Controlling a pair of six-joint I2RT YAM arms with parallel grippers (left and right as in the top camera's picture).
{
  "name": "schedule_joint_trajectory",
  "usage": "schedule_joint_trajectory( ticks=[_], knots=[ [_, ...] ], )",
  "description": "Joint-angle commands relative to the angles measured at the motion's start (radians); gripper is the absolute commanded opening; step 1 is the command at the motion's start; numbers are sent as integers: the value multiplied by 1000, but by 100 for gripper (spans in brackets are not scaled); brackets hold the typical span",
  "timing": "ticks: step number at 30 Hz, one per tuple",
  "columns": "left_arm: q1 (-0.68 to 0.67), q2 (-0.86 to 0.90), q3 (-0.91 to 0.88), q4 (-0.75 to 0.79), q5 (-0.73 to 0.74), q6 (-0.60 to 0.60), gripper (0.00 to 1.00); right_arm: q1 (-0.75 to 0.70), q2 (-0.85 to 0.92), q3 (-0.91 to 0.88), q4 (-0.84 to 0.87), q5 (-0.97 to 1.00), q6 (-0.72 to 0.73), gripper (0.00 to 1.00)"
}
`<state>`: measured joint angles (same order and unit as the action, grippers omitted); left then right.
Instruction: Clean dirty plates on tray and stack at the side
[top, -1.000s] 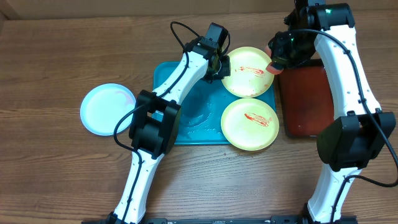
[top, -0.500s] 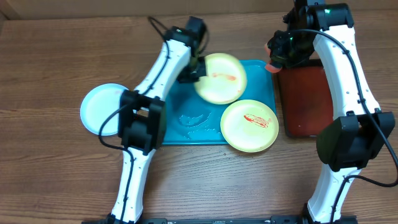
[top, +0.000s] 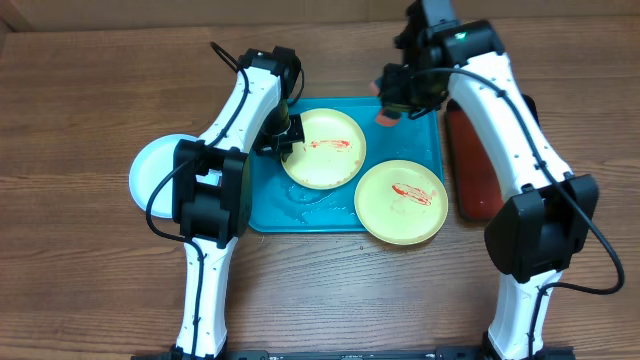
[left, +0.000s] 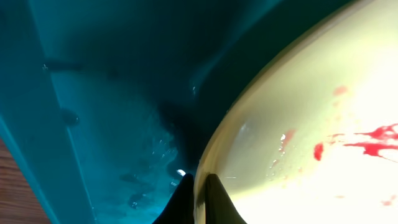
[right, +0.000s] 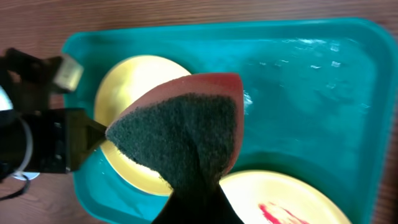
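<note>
My left gripper is shut on the rim of a yellow-green plate with a red smear, held over the middle of the turquoise tray; the rim shows between the fingers in the left wrist view. A second smeared yellow-green plate lies at the tray's front right corner. The pale blue-white plate lies on the table left of the tray, partly hidden by the left arm. My right gripper is shut on a red-backed dark sponge above the tray's back right.
A dark red tray lies right of the turquoise tray, partly under the right arm. Water drops lie on the turquoise tray's floor. Bare wooden table surrounds both trays.
My left gripper has dragged the held plate from the tray's back right corner to its middle. My right gripper with the sponge has moved left from the red tray to over the turquoise tray.
</note>
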<state>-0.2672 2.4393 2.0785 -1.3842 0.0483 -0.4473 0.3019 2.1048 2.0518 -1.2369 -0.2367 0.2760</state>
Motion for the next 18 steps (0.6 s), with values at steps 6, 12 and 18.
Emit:
schedule_joint_trajectory(
  ticks=[6,12,18],
  knots=[
    [10,-31,-35,-13,-24,60,4,84,15,-43,80,-12,62,4],
    [35,-42,-38,-3,-5,85,5,104,109,-43,101,-29,73,4],
    [72,-42,-60,40,133,136,5,104,198,-43,114,-35,92,4]
  ],
)
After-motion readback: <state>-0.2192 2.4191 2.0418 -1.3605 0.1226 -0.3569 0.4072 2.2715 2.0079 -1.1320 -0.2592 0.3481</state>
